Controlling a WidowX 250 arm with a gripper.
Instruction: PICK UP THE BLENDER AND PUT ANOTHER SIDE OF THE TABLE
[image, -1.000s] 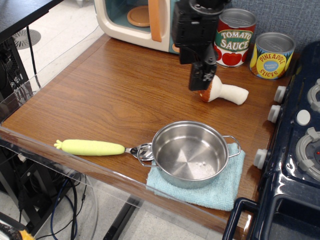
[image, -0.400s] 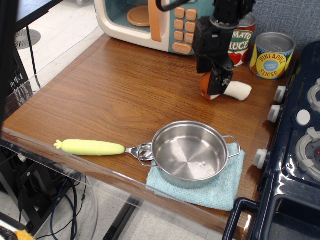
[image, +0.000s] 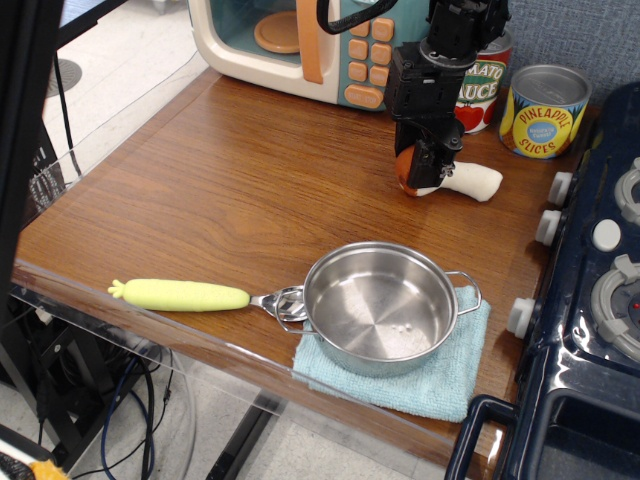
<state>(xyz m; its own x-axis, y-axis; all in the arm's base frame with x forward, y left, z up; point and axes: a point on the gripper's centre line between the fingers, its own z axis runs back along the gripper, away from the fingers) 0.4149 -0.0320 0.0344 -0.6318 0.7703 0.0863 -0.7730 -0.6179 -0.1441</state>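
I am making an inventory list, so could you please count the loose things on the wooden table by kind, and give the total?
Labelled tin cans: 2 (tomato sauce can, pineapple slices can)
Steel cooking pots: 1
Light blue cloths under the pot: 1
Yellow-handled metal utensils: 1
Mushroom-shaped toys with orange cap and white stem: 1
Cream-and-teal toy microwaves: 1
Total: 7

The gripper (image: 428, 170) is seen lowered over the blender (image: 452, 178), its black fingers covering the brown-orange cap while the white stem is left sticking out to its right on the table (image: 220, 190). Whether the cap is clamped cannot be told. Behind the gripper, a tomato sauce can (image: 478, 80) and a toy microwave (image: 300, 45) are seen; further right, a pineapple slices can (image: 544, 110). Nearer the camera, a steel pot (image: 380, 310) is set on a blue cloth (image: 440, 385), with a yellow-handled utensil (image: 185, 295) to its left.
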